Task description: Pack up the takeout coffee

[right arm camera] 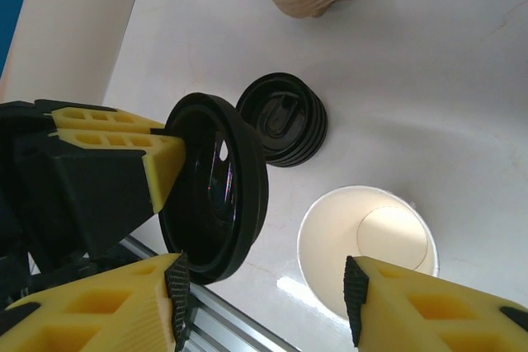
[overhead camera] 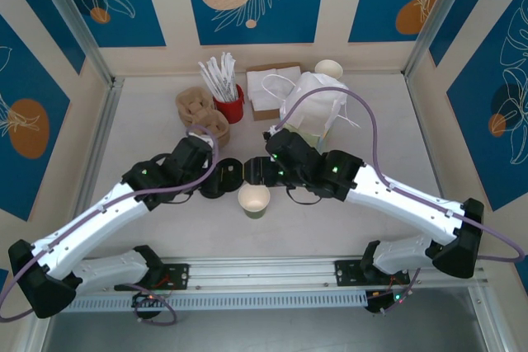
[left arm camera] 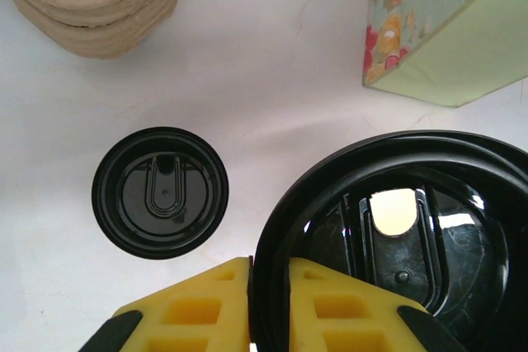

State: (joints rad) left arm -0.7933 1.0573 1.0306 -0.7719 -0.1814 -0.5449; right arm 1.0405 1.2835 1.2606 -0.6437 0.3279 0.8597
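Holding lid [left arm camera: 462, 237] beside open cup [right arm camera: 367, 241]
Pinching lid rim in left gripper [left arm camera: 270, 274]; hovering right gripper [right arm camera: 264, 286], jaws wide, over cup, seemingly clear of it; spare lids [left arm camera: 159, 193] just past left gripper.

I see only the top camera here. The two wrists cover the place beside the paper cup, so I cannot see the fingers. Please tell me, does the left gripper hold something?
Observer: Yes. The left gripper is shut on the rim of a black lid, held at a tilt.
Operator: And the other one, open or shut?
Observer: Open, holding nothing. The right gripper has its fingers wide apart, with the lidless cup below them.
Operator: Is anything else close to the cup?
Observer: A stack of lids, several black ones, lies on the table beside the cup but apart from it.
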